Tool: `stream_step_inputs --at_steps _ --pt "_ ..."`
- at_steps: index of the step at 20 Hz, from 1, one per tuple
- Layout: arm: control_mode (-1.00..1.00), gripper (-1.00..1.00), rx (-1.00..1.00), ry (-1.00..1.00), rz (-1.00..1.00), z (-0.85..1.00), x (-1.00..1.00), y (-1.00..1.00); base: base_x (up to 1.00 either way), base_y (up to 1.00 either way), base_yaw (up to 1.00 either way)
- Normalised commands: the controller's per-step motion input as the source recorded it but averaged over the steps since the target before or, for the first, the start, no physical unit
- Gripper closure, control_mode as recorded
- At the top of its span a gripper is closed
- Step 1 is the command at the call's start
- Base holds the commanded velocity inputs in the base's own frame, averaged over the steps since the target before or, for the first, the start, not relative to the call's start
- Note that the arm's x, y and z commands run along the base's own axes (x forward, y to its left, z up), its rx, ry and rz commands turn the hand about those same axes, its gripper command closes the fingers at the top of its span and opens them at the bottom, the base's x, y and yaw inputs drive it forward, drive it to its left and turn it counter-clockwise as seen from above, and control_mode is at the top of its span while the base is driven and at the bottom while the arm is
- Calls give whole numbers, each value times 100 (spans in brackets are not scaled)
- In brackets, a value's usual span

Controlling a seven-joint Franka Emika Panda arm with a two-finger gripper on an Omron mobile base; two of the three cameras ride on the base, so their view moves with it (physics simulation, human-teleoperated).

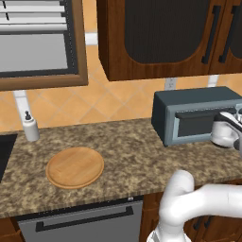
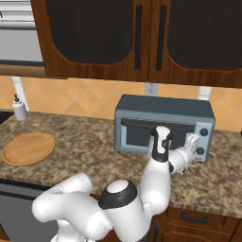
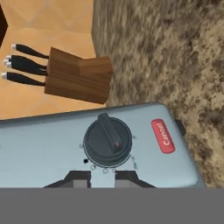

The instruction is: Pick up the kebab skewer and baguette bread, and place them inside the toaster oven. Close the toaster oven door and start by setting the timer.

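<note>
The blue-grey toaster oven (image 1: 189,101) (image 2: 165,108) stands on the speckled counter, and the toaster oven door (image 1: 194,124) (image 2: 137,134) is shut. My gripper (image 2: 197,144) (image 3: 103,175) is at the oven's right front panel. In the hand view a dark round knob (image 3: 107,142) sits just beyond my fingertips (image 3: 78,177). The fingertips are drawn close together and nothing shows between them. The kebab skewer and the baguette bread are hidden from sight.
A red Cancel button (image 3: 162,136) sits beside the knob. A wooden knife block (image 3: 78,76) stands past the oven. The round wooden board (image 1: 74,167) (image 2: 28,148) lies at the left, with a soap dispenser (image 1: 30,126) by the wall. Dark cabinets hang overhead.
</note>
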Motion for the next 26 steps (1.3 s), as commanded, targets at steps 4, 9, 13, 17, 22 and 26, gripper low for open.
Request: stream_step_inputs --at_steps 4,9,13,17,22,26 --pt "-100 100 20 0 -13 0 0 -70 0 0 0" --pt "-100 100 18 0 -13 0 -1 -93 0 0 0" --pt "-100 100 16 0 -16 0 0 -100 0 0 0" --pt "-100 100 16 0 -17 0 0 -99 0 0 0" --pt "-100 100 17 1 -18 -28 -12 -76 0 0 0" --pt "-100 100 20 2 -19 -43 -21 -79 0 0 0"
